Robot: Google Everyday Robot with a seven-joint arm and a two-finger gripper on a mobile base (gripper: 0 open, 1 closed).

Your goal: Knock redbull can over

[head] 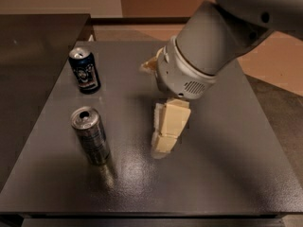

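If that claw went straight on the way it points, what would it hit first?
Probably the table: the gripper points downward over its middle. The redbull can stands upright off to its left, outside that line, though depth is hard to judge.
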